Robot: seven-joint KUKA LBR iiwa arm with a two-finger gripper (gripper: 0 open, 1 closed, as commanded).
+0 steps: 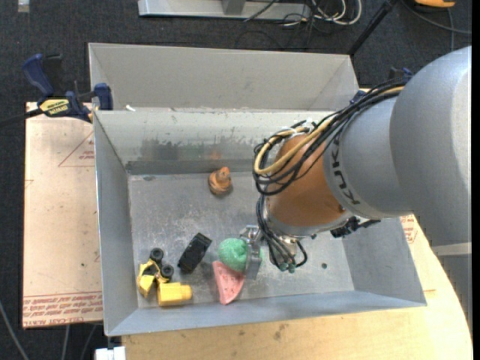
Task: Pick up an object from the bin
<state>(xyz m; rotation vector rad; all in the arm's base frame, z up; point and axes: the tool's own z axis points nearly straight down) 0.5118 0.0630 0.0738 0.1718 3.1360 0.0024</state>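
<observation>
Green and lumpy, a small rounded toy (232,253) is lying near the front of the grey metal bin (112,201), and the gripper (251,252) is hanging low right against its right side, close enough that metal seems to be touching it. Whether the claw is standing wide, narrow, or closing on anything is something I cannot tell, since the arm's orange wrist cover (300,193) and its cables are hiding most of it from above. Nothing is visibly being lifted: the green toy is sitting on the bin floor, with a pink wedge (226,283) lying just in front of it and touching or nearly touching it. A black block (194,253) is resting just to its left, a yellow and black toy (166,291) is lying further left in the front corner, and a small orange-brown piece (220,181) is sitting well apart near the back wall. Judging from this, the approach is looking largely done, while the grasp itself and the lift out of the bin are remaining. The pink wedge is crowding the green toy, so it may be getting nudged during any closing.
</observation>
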